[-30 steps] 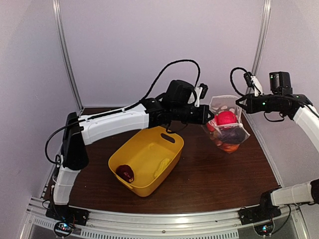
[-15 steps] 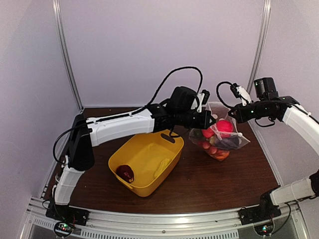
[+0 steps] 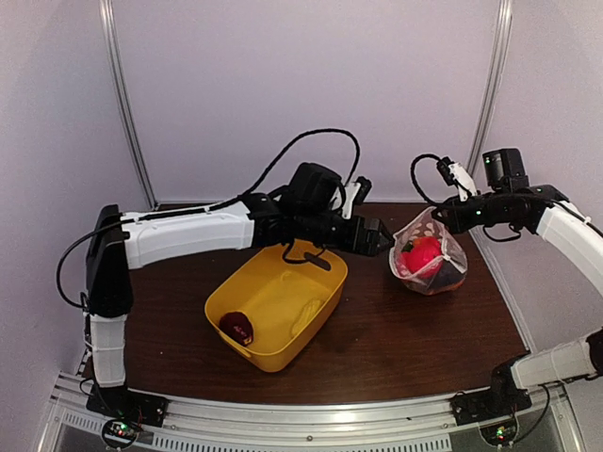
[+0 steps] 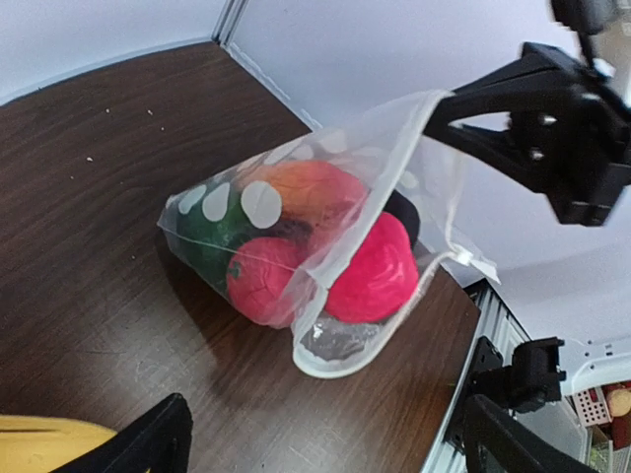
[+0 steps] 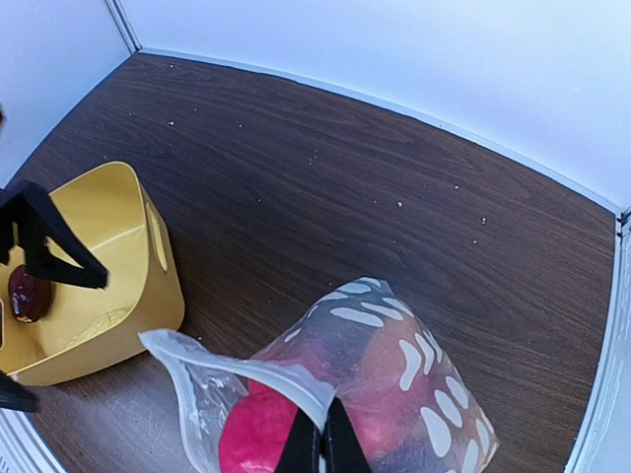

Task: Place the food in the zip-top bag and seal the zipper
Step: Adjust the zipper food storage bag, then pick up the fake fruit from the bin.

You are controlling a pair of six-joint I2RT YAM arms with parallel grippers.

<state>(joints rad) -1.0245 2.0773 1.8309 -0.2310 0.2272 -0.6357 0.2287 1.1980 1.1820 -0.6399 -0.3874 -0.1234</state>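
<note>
Two arms over one brown table [image 3: 405, 339]. From above: right gripper [image 3: 443, 218] at back right, clamped on the upper edge of the zip-top bag [image 3: 429, 259], with the bag's belly hanging just above the wood. Between the bag and the yellow tub [image 3: 273, 282], clear of the bag: left gripper [image 3: 382, 240]. From the left wrist: own fingers [image 4: 148, 443] spread wide apart, and the food [image 4: 375, 271] inside told by colour, pink, red, orange, green, something dark. From the right wrist: both fingers [image 5: 301, 451] pressed together on the bag's mouth edge, with the zipper [image 5: 246, 372] unjoined and the mouth gaping. Hidden from the left wrist, plain from above: a dark red piece [image 3: 236, 327] and a yellow piece [image 3: 306, 315] lying in the tub.
</note>
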